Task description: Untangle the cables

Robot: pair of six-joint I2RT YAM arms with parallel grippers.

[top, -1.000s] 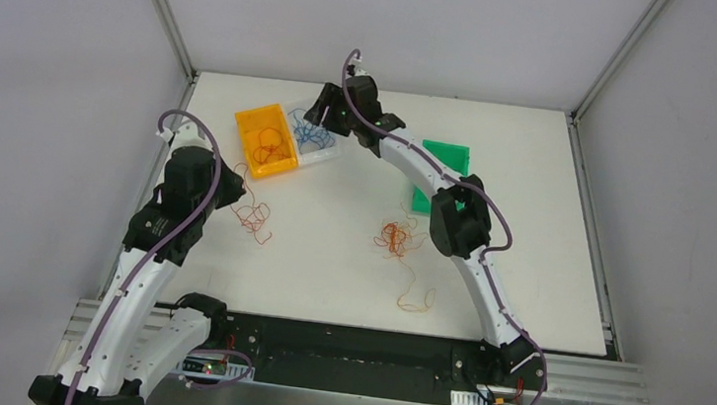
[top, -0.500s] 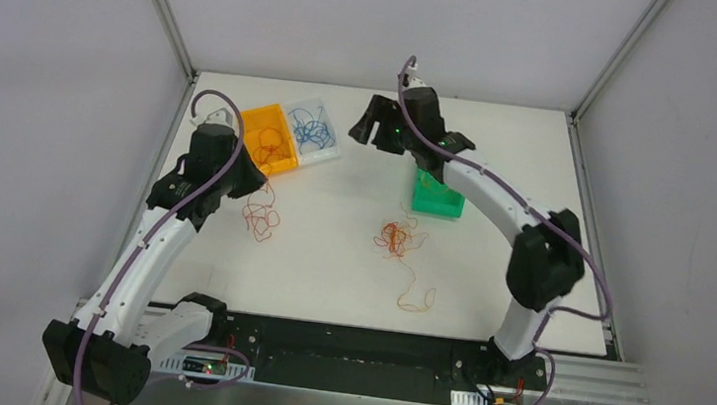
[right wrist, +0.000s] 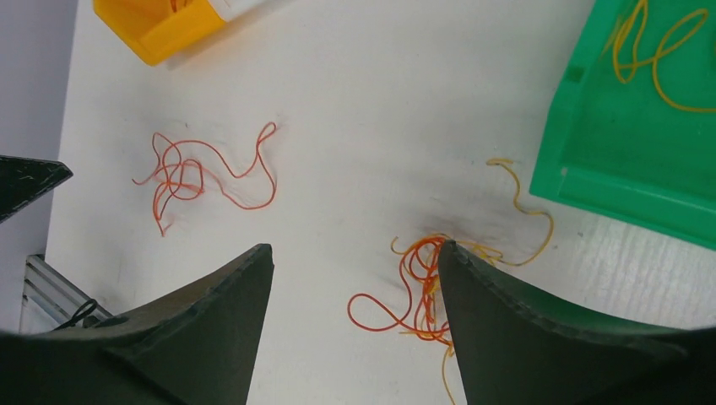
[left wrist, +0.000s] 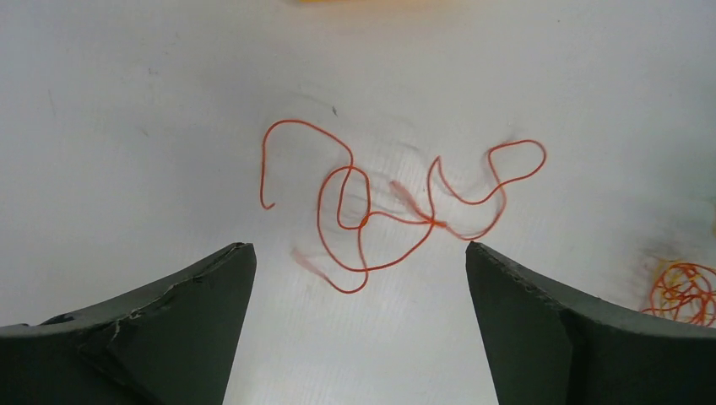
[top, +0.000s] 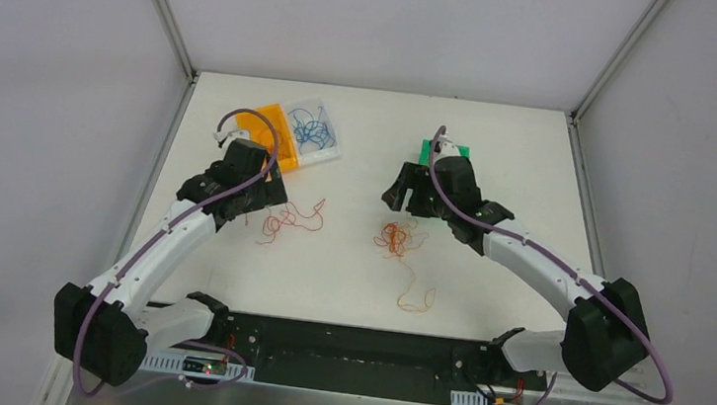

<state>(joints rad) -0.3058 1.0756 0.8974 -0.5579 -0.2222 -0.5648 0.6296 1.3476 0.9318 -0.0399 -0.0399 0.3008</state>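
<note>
Orange cable (left wrist: 371, 219) lies dropped on the table (left wrist: 127, 126) beneath the left gripper (left wrist: 359, 249), jaws just sprung wide and empty — one freed — while the right gripper (right wrist: 355, 249), also spread and empty, has swung over the remaining tangle (right wrist: 418, 287).

A curly orange-red cable (left wrist: 365, 221) lies on the white table (left wrist: 127, 126). The left gripper (left wrist: 359, 250) has its 2 dark fingers (left wrist: 169, 321) wide apart. Another tangle (left wrist: 680, 291) sits far right.

Lab enclosure — alu frame posts (top: 165, 10), plain white walls (top: 372, 15).
</note>
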